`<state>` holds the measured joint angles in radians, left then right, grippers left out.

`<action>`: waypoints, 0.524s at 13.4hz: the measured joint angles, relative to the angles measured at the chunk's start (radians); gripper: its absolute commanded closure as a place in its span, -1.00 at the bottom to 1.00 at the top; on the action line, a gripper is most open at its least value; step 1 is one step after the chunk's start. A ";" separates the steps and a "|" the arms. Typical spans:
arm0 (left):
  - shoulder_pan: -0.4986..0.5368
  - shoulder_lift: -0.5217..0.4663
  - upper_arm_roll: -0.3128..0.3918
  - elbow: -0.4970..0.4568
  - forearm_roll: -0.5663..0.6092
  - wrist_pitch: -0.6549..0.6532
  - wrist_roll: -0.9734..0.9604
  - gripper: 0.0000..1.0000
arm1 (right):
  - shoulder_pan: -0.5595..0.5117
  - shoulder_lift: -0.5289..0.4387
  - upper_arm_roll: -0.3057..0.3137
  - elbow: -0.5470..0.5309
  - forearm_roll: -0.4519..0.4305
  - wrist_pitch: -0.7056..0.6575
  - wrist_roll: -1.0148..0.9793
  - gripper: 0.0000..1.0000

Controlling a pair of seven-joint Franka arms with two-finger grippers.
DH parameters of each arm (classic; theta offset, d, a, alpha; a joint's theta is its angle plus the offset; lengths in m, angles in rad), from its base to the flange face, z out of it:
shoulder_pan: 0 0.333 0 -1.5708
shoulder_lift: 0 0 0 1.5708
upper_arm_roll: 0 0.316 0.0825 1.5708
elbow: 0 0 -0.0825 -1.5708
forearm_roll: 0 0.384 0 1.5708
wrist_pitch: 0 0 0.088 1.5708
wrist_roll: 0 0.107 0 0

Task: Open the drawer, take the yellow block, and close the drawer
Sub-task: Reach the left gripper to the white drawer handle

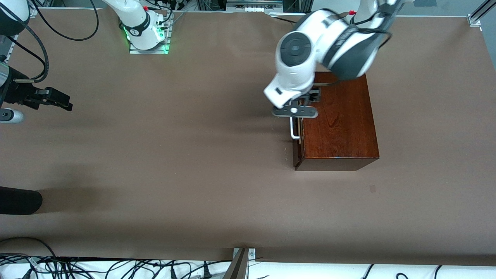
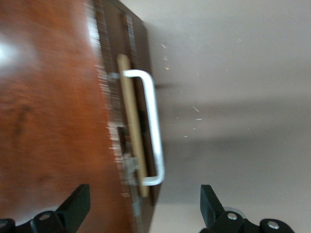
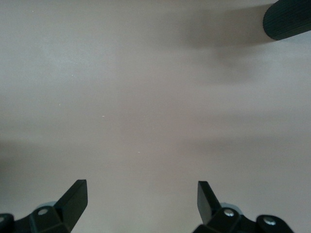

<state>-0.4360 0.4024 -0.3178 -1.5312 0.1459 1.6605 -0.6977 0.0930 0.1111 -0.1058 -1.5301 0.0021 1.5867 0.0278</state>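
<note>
A glossy mahogany box [image 1: 341,120] stands toward the left arm's end of the table. Its drawer [image 1: 297,149] has a dark front and a white loop handle [image 1: 294,131] [image 2: 153,126]. The front sits close against the box, with a thin pale wood strip [image 2: 131,121] showing at the seam. My left gripper [image 1: 300,102] [image 2: 143,191] hangs open over the box's top edge above the handle, one finger over the box top and the other over bare table. My right gripper [image 1: 64,100] [image 3: 141,189] waits open over bare table at the right arm's end. The yellow block is hidden.
A black rounded object [image 1: 19,201] [image 3: 289,19] lies at the table's edge at the right arm's end, nearer the front camera than my right gripper. The right arm's base [image 1: 147,31] stands at the back. Cables [image 1: 116,267] run along the front edge.
</note>
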 measured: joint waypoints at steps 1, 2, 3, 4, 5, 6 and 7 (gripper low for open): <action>-0.031 0.025 0.000 0.000 0.016 0.013 -0.044 -1.00 | 0.000 0.000 0.000 0.000 0.000 0.000 0.000 -1.00; -0.053 0.049 0.000 0.000 0.032 0.019 -0.079 -1.00 | 0.000 0.000 0.000 0.000 0.000 0.000 0.000 -1.00; -0.066 0.068 0.000 0.001 0.044 0.023 -0.099 -1.00 | 0.000 0.000 0.000 0.000 0.000 0.001 0.000 -1.00; -0.072 0.085 0.001 0.002 0.047 0.027 -0.109 -1.00 | 0.000 0.000 0.000 0.000 0.000 0.001 0.000 -1.00; -0.073 0.100 0.001 0.002 0.047 0.037 -0.119 -1.00 | 0.000 0.000 0.000 0.000 0.000 0.001 0.000 -1.00; -0.073 0.112 0.003 0.003 0.047 0.058 -0.125 -1.00 | 0.000 0.000 0.000 0.000 0.000 0.002 0.000 -1.00; -0.073 0.122 0.006 0.004 0.048 0.075 -0.127 -1.00 | 0.000 0.001 0.000 0.000 0.000 0.002 0.000 -1.00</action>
<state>-0.5086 0.5248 -0.3122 -1.5269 0.1935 1.7357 -0.8246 0.0929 0.1118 -0.1060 -1.5301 0.0021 1.5883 0.0278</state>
